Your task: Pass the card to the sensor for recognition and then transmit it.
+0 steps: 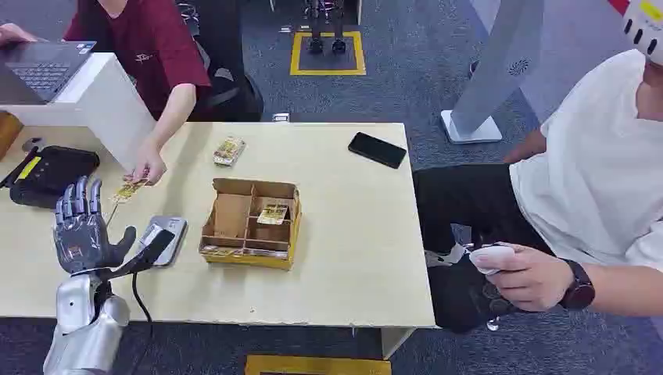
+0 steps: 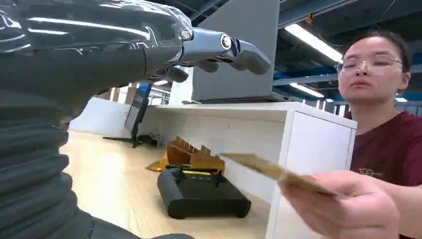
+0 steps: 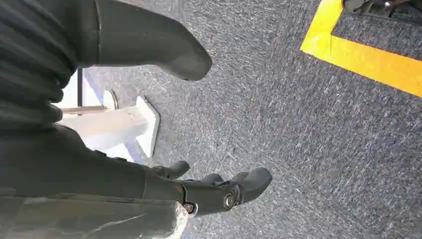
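**Card offered toward the raised, empty left hand**

A pale wooden worktop (image 1: 352, 234) was seen from above, with a seated person in a dark red shirt (image 1: 152, 43) at its far left side and another person in a white shirt (image 1: 594, 172) at the right. A white raised stand (image 1: 94, 101) carrying a laptop (image 1: 43, 70) was placed at the far left corner. Near the middle, an open cardboard box (image 1: 250, 223) with compartments was set, with a black controller (image 1: 51, 176) to the left and a black phone (image 1: 378, 149) farther back on the right. A grey sensor pad (image 1: 166, 237) lay just beside the box, on its left.

The left hand (image 1: 82, 230) was held upright over the near left edge, fingers spread and nothing gripped. The card (image 1: 127, 189) was pinched in the person's hand (image 1: 147, 166), beyond the left hand and slightly to its right, close but apart. Its long axis appeared to point from the person toward the robot. The left hand was plainly the nearer one for taking it.

The right hand (image 3: 219, 191) hung over grey carpet, fingers loosely apart and empty.
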`<state>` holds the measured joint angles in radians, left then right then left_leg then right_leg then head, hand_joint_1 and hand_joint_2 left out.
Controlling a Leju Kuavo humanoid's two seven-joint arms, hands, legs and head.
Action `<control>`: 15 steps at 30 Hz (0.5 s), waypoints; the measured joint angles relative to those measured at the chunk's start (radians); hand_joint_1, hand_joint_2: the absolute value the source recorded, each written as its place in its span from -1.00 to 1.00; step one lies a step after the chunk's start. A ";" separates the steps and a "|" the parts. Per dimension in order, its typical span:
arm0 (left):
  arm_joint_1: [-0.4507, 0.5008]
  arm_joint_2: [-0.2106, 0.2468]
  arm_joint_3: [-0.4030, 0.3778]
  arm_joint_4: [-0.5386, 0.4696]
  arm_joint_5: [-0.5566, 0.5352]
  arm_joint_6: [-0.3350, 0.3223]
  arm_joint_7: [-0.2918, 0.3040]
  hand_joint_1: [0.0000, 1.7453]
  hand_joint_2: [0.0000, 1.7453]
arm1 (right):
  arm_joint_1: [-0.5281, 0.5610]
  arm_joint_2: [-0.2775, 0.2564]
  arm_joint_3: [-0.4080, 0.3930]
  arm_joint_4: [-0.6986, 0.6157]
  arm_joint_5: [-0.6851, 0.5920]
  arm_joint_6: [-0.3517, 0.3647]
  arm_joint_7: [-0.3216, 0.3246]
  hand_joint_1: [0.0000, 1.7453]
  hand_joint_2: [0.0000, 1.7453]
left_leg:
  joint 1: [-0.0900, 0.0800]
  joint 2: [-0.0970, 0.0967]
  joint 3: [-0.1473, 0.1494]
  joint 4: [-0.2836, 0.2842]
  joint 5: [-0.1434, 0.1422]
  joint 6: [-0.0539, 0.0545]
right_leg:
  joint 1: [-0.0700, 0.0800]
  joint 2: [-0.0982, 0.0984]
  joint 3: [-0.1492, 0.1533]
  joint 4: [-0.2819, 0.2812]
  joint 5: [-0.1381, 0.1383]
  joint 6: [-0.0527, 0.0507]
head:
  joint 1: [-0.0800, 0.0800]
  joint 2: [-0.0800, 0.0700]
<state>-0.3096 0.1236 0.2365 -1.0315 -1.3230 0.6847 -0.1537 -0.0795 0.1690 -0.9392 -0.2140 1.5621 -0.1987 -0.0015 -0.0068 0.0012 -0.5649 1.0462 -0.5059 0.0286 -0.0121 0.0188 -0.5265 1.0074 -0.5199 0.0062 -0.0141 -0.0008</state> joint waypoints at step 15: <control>-0.002 0.000 0.000 0.000 0.039 0.000 -0.025 1.00 1.00 | 0.000 0.000 0.000 0.000 0.001 0.000 0.003 -1.00 1.00 | 0.000 0.000 0.000 0.000 0.000 0.000 | 0.000 0.000 0.000 0.000 0.000 0.000 | 0.000 0.000</control>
<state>-0.3113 0.1232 0.2365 -1.0315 -1.2837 0.6847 -0.1785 -0.0795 0.1690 -0.9392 -0.2140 1.5629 -0.1987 0.0015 -0.0068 0.0012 -0.5649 1.0462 -0.5059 0.0286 -0.0121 0.0188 -0.5266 1.0073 -0.5199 0.0062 -0.0141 -0.0008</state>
